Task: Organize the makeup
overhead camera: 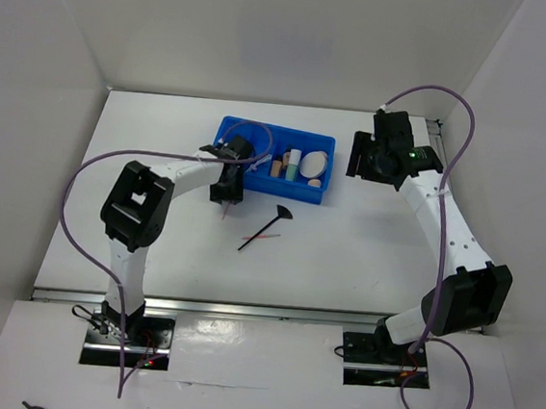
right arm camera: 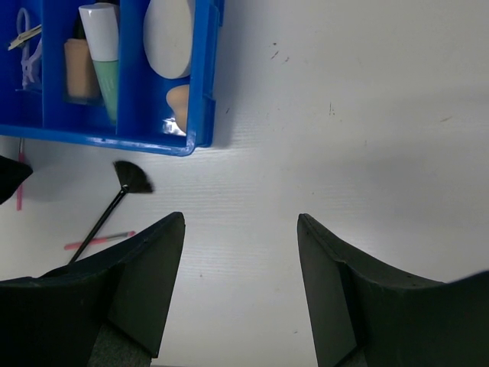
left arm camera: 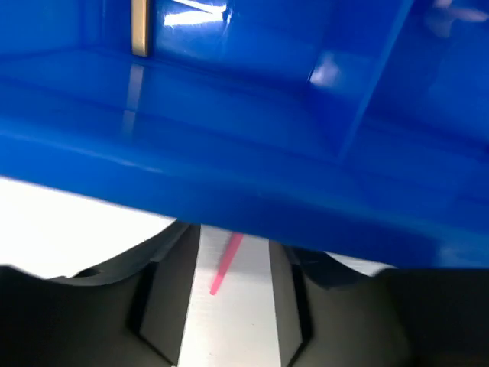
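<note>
My left gripper (left arm camera: pixel 234 256) at near wall of blue tray (overhead camera: pixel 290 131), fingers partway apart. Gap wider than pink stick (left arm camera: pixel 226 265) lying between them, not clamped. Tray toward far edge of counter (overhead camera: pixel 364 262), about middle. In tray: beige bottle (right arm camera: pixel 79 65), mint-green tube (right arm camera: pixel 108 76), cream puff (right arm camera: pixel 168 34), peach sponge (right arm camera: pixel 178 107). Black brush (overhead camera: pixel 265 229) and second pink stick (overhead camera: pixel 262 235) on counter just near side of tray. My right gripper (right arm camera: pixel 241 256) wide, holding nothing, toward far right corner beside tray.

You see a white worktop (overhead camera: pixel 345 260) boxed in by plain white walls (overhead camera: pixel 270 30) on three sides, evenly lit.
</note>
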You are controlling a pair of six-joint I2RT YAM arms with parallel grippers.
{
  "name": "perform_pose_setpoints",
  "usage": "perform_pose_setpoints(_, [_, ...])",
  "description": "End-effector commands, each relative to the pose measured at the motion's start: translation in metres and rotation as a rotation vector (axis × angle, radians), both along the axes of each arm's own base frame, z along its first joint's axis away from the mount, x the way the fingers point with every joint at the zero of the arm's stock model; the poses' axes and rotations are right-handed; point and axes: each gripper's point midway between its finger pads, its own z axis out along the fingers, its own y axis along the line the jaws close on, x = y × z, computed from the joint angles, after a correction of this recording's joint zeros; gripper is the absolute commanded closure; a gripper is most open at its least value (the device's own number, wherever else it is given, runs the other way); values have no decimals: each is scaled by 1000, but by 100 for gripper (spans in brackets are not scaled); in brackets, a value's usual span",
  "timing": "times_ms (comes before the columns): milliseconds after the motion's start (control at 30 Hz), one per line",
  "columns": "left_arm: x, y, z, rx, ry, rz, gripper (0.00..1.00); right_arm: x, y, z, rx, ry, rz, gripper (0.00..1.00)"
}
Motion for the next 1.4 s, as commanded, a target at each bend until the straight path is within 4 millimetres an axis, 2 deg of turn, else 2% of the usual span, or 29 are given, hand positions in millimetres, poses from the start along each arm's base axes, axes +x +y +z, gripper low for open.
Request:
perform_pose_setpoints(0, [-17,7,-12,30,65,-41,47,5,3,21,15,-68,6,31])
perform_pose_setpoints(67, [-21,8,-8,24,60,-31,54,6,2,21,9,-70,-1,31])
perform_pose_setpoints(100, [-25,10,-12,29,73,-31,65,6,2,21,9,-70,-1,31])
perform_pose_setpoints(133, [-26,9,-11,18,70,-34,70,6,2,21,9,-70,-1,31])
perform_pose_setpoints(167, [-27,5,-7,14,60,-44,81,7,2,17,7,-61,-1,31])
perform_pose_setpoints(267, [-35,4,-5,26,63,-55,100,7,2,15,7,-61,-1,31])
perform_pose_setpoints(300, [-42,2,-4,28,67,-71,100,7,2,15,7,-61,-1,31])
perform_pose_setpoints(433, [-57,-4,23,24,14,-131,100,7,2,15,7,-61,-1,31])
perform_pose_setpoints(500, [-55,-6,49,2,-36,-163,100,9,4,16,15,-68,6,30])
perform_pose_setpoints(533, [-47,-11,71,-18,-89,-172,100,9,4,16,15,-68,6,30])
perform_pose_setpoints(600, [-38,-10,91,-17,-121,-191,100,9,4,16,15,-68,6,30])
perform_pose_setpoints(633, [-27,-7,102,-24,-150,-182,100,9,4,16,15,-68,6,30])
perform_pose_setpoints(667, [-13,-8,125,-42,-205,-176,100,9,4,16,15,-68,6,30])
perform_pose_setpoints(733, [9,2,133,-18,-233,-138,100,9,3,16,9,-70,-1,30])
perform_pose_setpoints(767, [28,4,151,-9,-290,-111,100,9,3,16,9,-70,-1,30])
perform_pose_setpoints(800, [40,1,139,13,-273,-116,100,9,3,16,9,-70,-1,30])
perform_pose_setpoints(833, [52,6,138,31,-272,-105,100,9,3,16,9,-70,-1,30])
perform_pose_setpoints(867, [74,7,158,23,-324,-80,100,7,2,15,6,-60,-1,30])
perform_pose_setpoints(900, [78,6,154,32,-301,-81,100,8,3,18,9,-69,-1,30])
perform_pose_setpoints(933, [92,9,132,50,-260,-68,100,8,3,18,9,-69,-1,30])
perform_pose_setpoints(967, [108,9,144,38,-297,-53,100,8,3,18,9,-69,-1,30])
perform_pose_setpoints(1033, [124,-1,136,19,-318,-84,100,9,1,19,3,-70,-7,30])
perform_pose_setpoints(1067, [135,1,127,21,-318,-74,100,9,-2,19,2,-70,-17,30])
perform_pose_setpoints(1200, [153,3,109,12,-312,-52,100,8,1,13,11,-48,-3,30])
perform_pose_setpoints(1233, [154,1,113,1,-319,-56,100,8,1,13,11,-47,-3,30])
perform_pose_setpoints(1267, [161,6,109,-1,-331,-43,100,8,1,13,11,-47,-3,30])
perform_pose_setpoints(1367, [165,5,103,-20,-323,-57,98,9,1,9,8,-37,-3,30])
